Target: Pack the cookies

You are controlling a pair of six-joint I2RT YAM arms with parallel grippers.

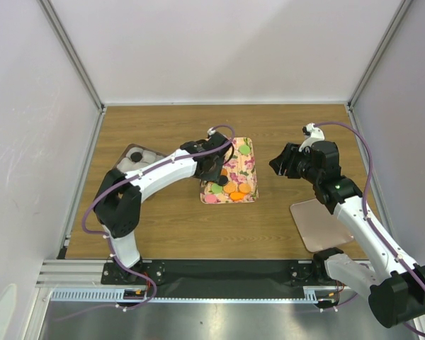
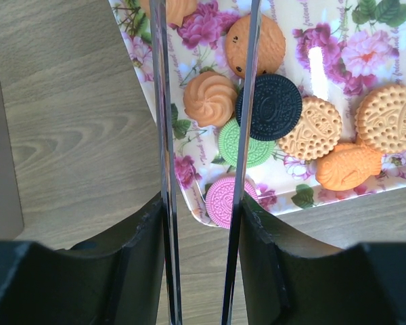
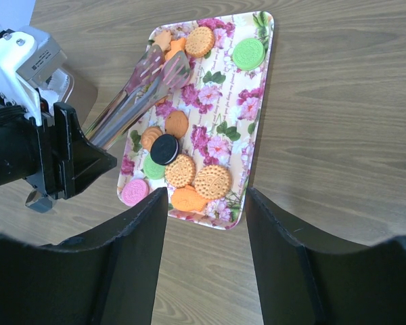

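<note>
- Top view, floral tray [image 1: 241,168]: lies on the wooden table [image 1: 198,227]. Most of the cookies [image 1: 234,191] bunch at its near end.
- Top view, left gripper [image 1: 216,172]: over the tray's left edge.
- Top view, right gripper [image 1: 278,164]: just right of the tray, apart from it.
- Top view, container [image 1: 138,157]: well left of the tray. A small dark round thing sits in it, too small to name.
- Top view, lid [image 1: 319,223]: right of the tray and nearer the bases.
- Left wrist view, tongs [image 2: 164,135]: the left fingers are clamped on them. Their two blades stand apart over the tray's corner, gripping nothing.
- Left wrist view, between the blades: pink cookie [image 2: 220,201], green cookie [image 2: 247,143] and orange swirl cookie [image 2: 210,99]. The black cookie [image 2: 271,106] lies under the right blade. Whether steel touches a cookie cannot be told.
- Right wrist view: the right fingers are apart with nothing between them, off to the right of the tray. A lone green cookie [image 3: 248,53] lies at the far end.
- Progress, as judged: early. Every cookie clearly seen is on the tray and none is in the tongs, so nearly all the packing is left.
- Edges: the tray has a raised rim. The near-end cookies overlap, so lifting one may shift its neighbours.
- Room: there is bare wood on every side of the tray, and the path left to the container is open. The right gripper crowds the tray's right side.
</note>
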